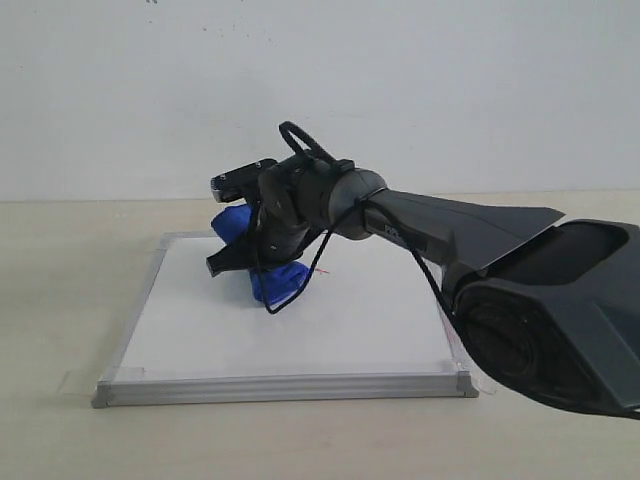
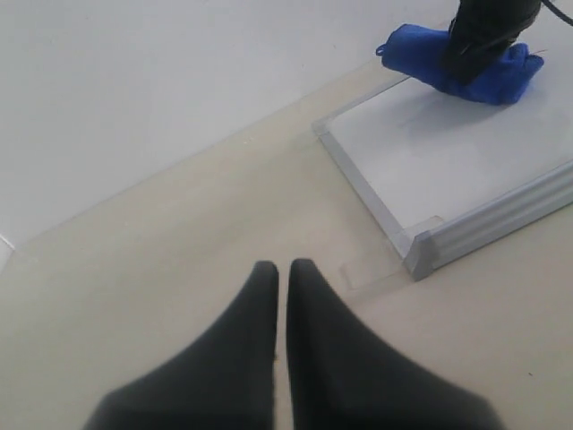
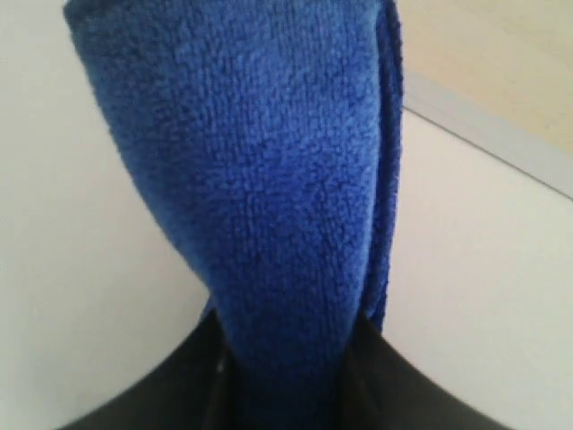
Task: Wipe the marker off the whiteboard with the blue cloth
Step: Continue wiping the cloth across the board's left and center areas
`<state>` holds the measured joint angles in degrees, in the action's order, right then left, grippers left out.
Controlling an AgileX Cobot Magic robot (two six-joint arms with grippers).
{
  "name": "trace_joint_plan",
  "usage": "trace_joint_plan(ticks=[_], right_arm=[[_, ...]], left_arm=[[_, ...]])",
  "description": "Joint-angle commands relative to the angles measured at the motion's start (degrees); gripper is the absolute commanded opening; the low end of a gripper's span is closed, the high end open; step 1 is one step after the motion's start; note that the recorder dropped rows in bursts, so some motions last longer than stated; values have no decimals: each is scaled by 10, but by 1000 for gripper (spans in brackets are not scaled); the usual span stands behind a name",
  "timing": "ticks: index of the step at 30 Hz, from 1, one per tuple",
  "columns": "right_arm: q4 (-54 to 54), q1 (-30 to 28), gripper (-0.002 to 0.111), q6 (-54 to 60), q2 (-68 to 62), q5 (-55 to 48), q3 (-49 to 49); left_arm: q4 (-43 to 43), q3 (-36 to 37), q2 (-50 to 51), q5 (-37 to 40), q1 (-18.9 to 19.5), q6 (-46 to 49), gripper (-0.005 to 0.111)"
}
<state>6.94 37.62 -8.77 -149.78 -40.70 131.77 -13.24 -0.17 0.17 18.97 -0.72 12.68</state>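
The whiteboard lies flat on the beige table, silver frame all round. My right gripper reaches across to its far left part, shut on the blue cloth, which is pressed down on the board. In the right wrist view the cloth fills the gap between the black fingers over white board. A short red bit of marker shows just right of the cloth; the rest is hidden. My left gripper hovers shut and empty over bare table, short of the board's corner.
The left wrist view also shows the cloth under the right arm at the board's far side. Clear tape tabs hold the board's corners to the table. A white wall stands behind. A black cable loops off the right wrist.
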Motion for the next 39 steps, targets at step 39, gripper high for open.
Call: trace_joint_plan(ticks=[39], right_arm=[[167, -43, 0, -29, -28, -252, -3]], left_arm=[[1, 2, -2, -1, 1, 3, 4]])
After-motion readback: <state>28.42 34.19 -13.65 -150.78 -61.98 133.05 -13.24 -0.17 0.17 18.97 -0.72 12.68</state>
